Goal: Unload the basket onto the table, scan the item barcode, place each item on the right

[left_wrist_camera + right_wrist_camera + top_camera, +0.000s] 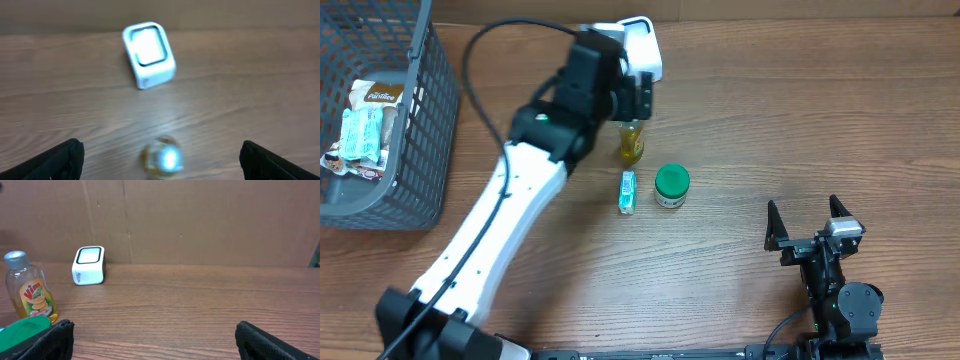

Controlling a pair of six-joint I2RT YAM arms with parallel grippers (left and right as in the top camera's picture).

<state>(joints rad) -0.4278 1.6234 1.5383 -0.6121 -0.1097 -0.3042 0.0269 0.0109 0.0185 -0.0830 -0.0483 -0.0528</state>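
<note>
Two grippers: the left gripper (640, 97) and the right gripper (810, 222) both stand with jaws spread wide, and neither holds anything.
Hidden: in the overhead view the left wrist covers its own fingertips, the top of the yellow bottle (632, 146) and one side of the scanner (645, 47).
Blurred: the left wrist view is soft. The bottle shows only as a bright cap, and no label or barcode can be read.
Cut off: the green-lidded jar (24, 330) runs out of the right wrist view at its lower left. The basket (432, 150) is cropped at the overhead view's left side.
Yellow bottle: upright near the far edge of the tabletop (800, 120), just in front of the scanner. It stands directly below the left gripper, between the fingers (60, 160) and apart from both.
Right gripper: near the tabletop's near edge, right of centre, well apart from the bottle.
Neighbours: the jar and a small packet (627, 191) stand just nearward of the bottle.
Open room: bare wood runs from the bottle toward the right edge. The basket occupies the far left corner.
</note>
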